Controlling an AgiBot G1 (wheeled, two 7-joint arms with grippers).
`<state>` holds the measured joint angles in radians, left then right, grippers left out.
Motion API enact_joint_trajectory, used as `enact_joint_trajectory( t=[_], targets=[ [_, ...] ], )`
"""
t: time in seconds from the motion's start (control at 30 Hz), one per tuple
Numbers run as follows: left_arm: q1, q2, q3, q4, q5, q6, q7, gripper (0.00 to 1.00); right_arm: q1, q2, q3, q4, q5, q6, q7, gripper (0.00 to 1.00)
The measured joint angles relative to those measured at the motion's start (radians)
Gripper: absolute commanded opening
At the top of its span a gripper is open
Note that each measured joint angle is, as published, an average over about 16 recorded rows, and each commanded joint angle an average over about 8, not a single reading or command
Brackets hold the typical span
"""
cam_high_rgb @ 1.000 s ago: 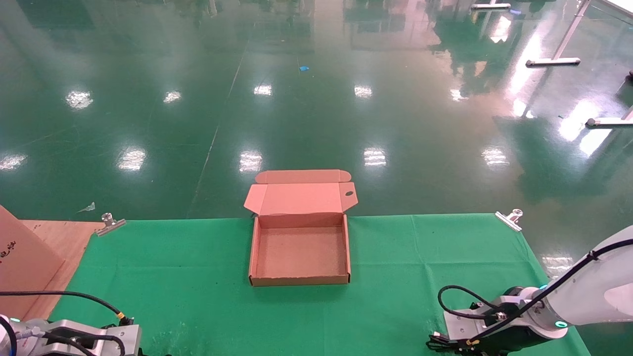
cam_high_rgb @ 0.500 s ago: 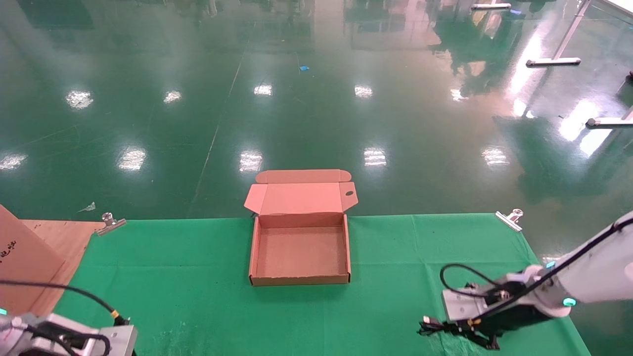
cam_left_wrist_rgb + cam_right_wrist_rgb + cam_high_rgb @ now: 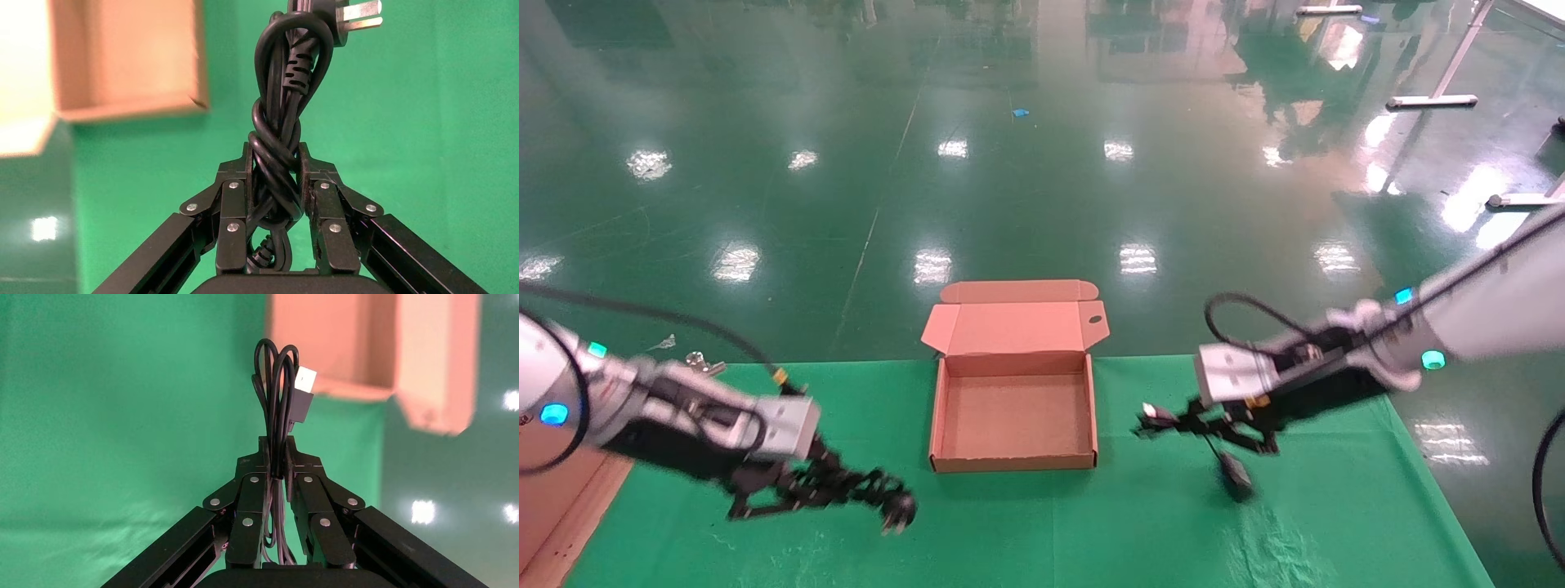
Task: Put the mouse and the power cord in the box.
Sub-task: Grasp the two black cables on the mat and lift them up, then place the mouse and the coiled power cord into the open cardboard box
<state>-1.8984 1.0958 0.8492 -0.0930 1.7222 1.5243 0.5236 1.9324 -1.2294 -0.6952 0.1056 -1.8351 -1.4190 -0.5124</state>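
Left tool was clamped on the power cord, holding it above the green cloth on the counter, left of the box and nearer to me than its front wall. In the left wrist view the fingers pinched the twisted bundle from both sides, and the pronged plug stuck out past the fingertips. In the head view that plug sat at the far end of the bundle, its prongs pointing toward me, away from the box, not touching it.

Right tool was closed on the mouse's thin cable, held off the cloth to the right of the box, roughly level with the box's middle. In the right wrist view the fingers gripped the folded loops of cable with the USB plug beside the loop tops. In the head view the USB plug pointed toward the box's right wall, with a gap between them. The mouse hung on its cable below the tool; couldn't tell if it touched the cloth.

The box sat open at the middle of the counter's far edge, lid folded back past the edge, tuck flap at the far side, small oval hole on the right lid flap. Nothing was inside it. Both box and lid appeared blurred in the wrist views.

A metal clip showed at the cloth's far-left corner behind my left arm. A brown cardboard piece lay at the counter's left edge.
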Motion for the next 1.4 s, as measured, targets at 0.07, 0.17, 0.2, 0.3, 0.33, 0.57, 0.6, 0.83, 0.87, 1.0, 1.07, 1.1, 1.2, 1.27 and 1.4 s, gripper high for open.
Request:
enact_joint_trajectory(
  t=[0.07, 0.17, 0.2, 0.3, 0.33, 0.57, 0.6, 0.83, 0.87, 1.0, 1.07, 1.1, 1.2, 1.27, 1.4],
  targets=[
    [-0.037, 0.015, -0.001, -0.009, -0.001, 0.013, -0.009, 0.00, 0.037, -0.008, 0.005, 0.014, 0.007, -0.023, 0.015, 0.00],
    [-0.096, 0.038, -0.001, -0.021, -0.004, 0.028, -0.024, 0.00, 0.092, -0.024, 0.012, 0.039, 0.016, -0.050, 0.041, 0.00],
    [-0.115, 0.045, -0.001, -0.025, -0.004, 0.032, -0.029, 0.00, 0.109, -0.030, 0.013, 0.048, 0.019, -0.057, 0.051, 0.00],
    [-0.169, 0.065, -0.002, -0.032, -0.009, 0.043, -0.042, 0.00, 0.155, -0.050, 0.018, 0.073, 0.027, -0.072, 0.082, 0.00],
    [-0.186, 0.071, -0.003, -0.033, -0.011, 0.045, -0.045, 0.00, 0.168, -0.057, 0.020, 0.081, 0.029, -0.075, 0.092, 0.00],
    [-0.269, 0.106, -0.005, -0.027, -0.024, 0.049, -0.058, 0.00, 0.211, -0.102, 0.015, 0.144, 0.037, -0.077, 0.156, 0.00],
    [-0.275, 0.110, -0.005, -0.023, -0.026, 0.049, -0.057, 0.00, 0.212, -0.106, 0.013, 0.153, 0.038, -0.076, 0.164, 0.00],
    [-0.282, 0.135, 0.000, -0.004, -0.029, 0.033, -0.031, 0.00, 0.200, -0.115, -0.003, 0.214, 0.052, -0.080, 0.210, 0.00],
    [-0.277, 0.140, 0.002, -0.004, -0.026, 0.022, -0.023, 0.00, 0.198, -0.113, -0.005, 0.222, 0.055, -0.083, 0.215, 0.00],
    [-0.244, 0.161, 0.005, -0.006, -0.022, -0.057, 0.015, 0.00, 0.188, -0.103, -0.011, 0.245, 0.067, -0.091, 0.230, 0.00],
    [-0.218, 0.176, 0.006, -0.008, -0.018, -0.125, 0.029, 0.00, 0.181, -0.096, -0.012, 0.252, 0.073, -0.095, 0.235, 0.00],
    [-0.203, 0.184, 0.007, -0.011, -0.016, -0.164, 0.035, 0.00, 0.178, -0.093, -0.013, 0.254, 0.076, -0.097, 0.237, 0.00],
    [-0.148, 0.208, 0.009, -0.027, -0.010, -0.300, 0.046, 0.00, 0.165, -0.080, -0.012, 0.256, 0.084, -0.102, 0.237, 0.00],
    [-0.101, 0.224, 0.009, -0.047, -0.010, -0.403, 0.044, 0.00, 0.155, -0.071, -0.012, 0.255, 0.089, -0.104, 0.234, 0.00],
    [0.004, 0.247, 0.006, -0.105, -0.023, -0.608, 0.009, 0.00, 0.130, -0.054, -0.011, 0.246, 0.094, -0.103, 0.222, 0.00]
  ],
)
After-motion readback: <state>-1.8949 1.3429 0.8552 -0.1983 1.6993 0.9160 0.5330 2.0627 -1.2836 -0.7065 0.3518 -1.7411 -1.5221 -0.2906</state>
